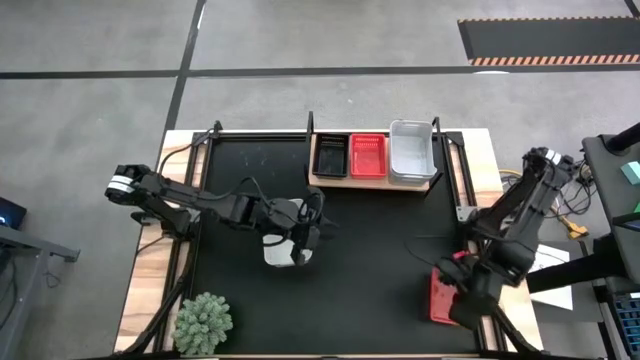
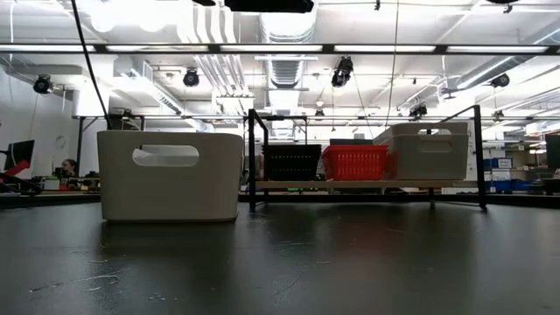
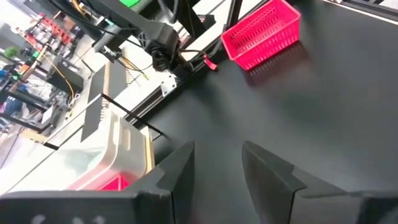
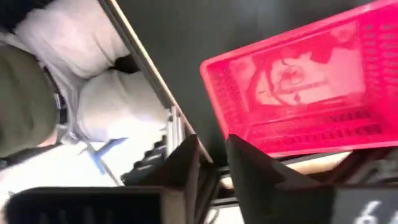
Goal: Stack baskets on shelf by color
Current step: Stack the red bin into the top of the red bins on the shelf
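The shelf [image 1: 372, 182] at the table's far edge carries a black basket [image 1: 330, 155], a red basket [image 1: 368, 156] and a white basket [image 1: 411, 153] side by side. Another white basket [image 1: 281, 250] stands on its base mid-table [image 2: 171, 175]. My left gripper [image 1: 309, 234] hovers open over that basket's right end; its wrist view [image 3: 217, 177] shows only mat between the fingers. A further red basket [image 1: 440, 298] lies at the table's right edge. My right gripper [image 1: 463, 288] is at that basket's near rim [image 4: 273, 146], with a narrow gap [image 4: 214, 165] between the fingers. My right gripper stands at the red basket's rim [image 4: 280, 148], one finger [image 4: 252, 171] in front of its wall. I cannot tell whether it touches the basket. The basket lies flat on the table's right edge.
A spiky green plant [image 1: 203, 322] sits at the near left corner. Black metal rods [image 2: 252, 157] frame the shelf. Cables trail from the left arm [image 1: 190, 200] down the table's left edge. Bare mat [image 1: 380, 270] lies between the two arms.
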### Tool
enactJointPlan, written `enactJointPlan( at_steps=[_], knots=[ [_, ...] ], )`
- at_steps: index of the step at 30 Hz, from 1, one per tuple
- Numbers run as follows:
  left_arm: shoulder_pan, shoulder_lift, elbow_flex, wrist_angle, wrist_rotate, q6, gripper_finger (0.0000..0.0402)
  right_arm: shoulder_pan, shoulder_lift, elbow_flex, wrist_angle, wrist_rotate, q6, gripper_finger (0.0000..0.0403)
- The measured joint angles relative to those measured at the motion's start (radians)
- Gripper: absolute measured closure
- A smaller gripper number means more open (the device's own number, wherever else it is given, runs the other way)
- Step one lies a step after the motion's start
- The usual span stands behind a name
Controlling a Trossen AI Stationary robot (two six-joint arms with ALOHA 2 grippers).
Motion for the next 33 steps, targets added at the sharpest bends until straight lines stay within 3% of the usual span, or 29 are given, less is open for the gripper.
enactJointPlan(
  at_steps=[6, 16, 24, 29, 33],
  knots=[
    [0.000, 0.000, 0.000, 0.000, -0.035, -0.001, 0.0283, 0.143, 0.117, -0.004, 0.060, 0.181, -0.023, 0.0255],
    [0.000, 0.000, 0.000, 0.001, -0.052, -0.003, 0.0283, 0.227, 0.392, 0.013, 0.100, 0.191, -0.074, 0.0231],
    [0.000, 0.000, 0.000, 0.004, -0.052, -0.005, 0.0283, 0.226, 0.468, 0.015, 0.098, 0.195, -0.095, 0.0266],
    [0.000, 0.000, -0.001, 0.004, -0.063, -0.002, 0.0283, 0.221, 0.471, 0.017, 0.106, 0.197, -0.104, 0.0332],
    [-0.006, -0.012, 0.014, 0.006, -0.270, 0.016, 0.0283, 0.187, 0.451, 0.040, 0.095, 0.196, -0.119, 0.0385]
  ],
)
